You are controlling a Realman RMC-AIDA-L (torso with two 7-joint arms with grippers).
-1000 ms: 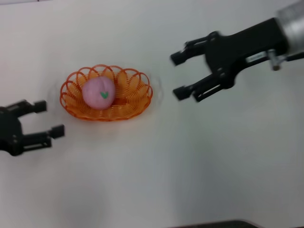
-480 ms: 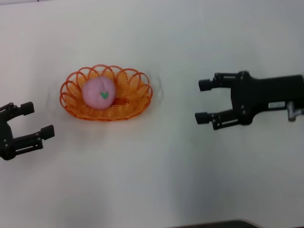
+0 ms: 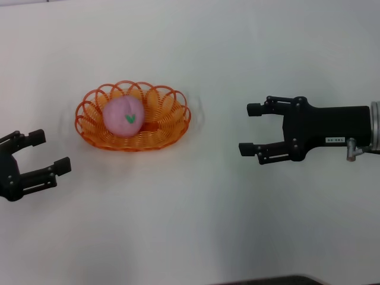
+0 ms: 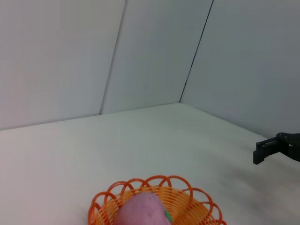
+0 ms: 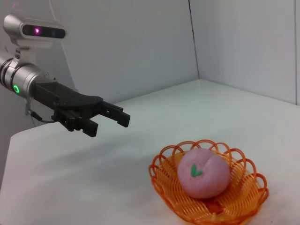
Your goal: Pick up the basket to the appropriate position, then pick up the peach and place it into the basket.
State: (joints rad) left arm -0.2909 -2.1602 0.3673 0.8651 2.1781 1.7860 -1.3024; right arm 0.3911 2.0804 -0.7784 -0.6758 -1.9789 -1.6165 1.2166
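The orange wire basket point(image 3: 163, 127) sits on the white table left of centre. The pink peach point(image 3: 123, 116) with a green leaf mark lies inside it, toward its left end. Both also show in the right wrist view, basket point(image 5: 243, 194) and peach point(image 5: 204, 172), and low in the left wrist view, basket point(image 4: 187, 199) and peach point(image 4: 143, 212). My left gripper point(image 3: 50, 151) is open and empty at the left edge, apart from the basket. My right gripper point(image 3: 249, 129) is open and empty to the right of the basket, pointing at it.
The white table point(image 3: 196, 225) has bare room in front of and behind the basket. Grey walls stand behind the table in the wrist views. The left arm's gripper point(image 5: 110, 117) shows in the right wrist view.
My right gripper has come down and drawn back to the right of the basket, then levelled out. My left gripper drew back a little to the left. Basket and peach have not moved.
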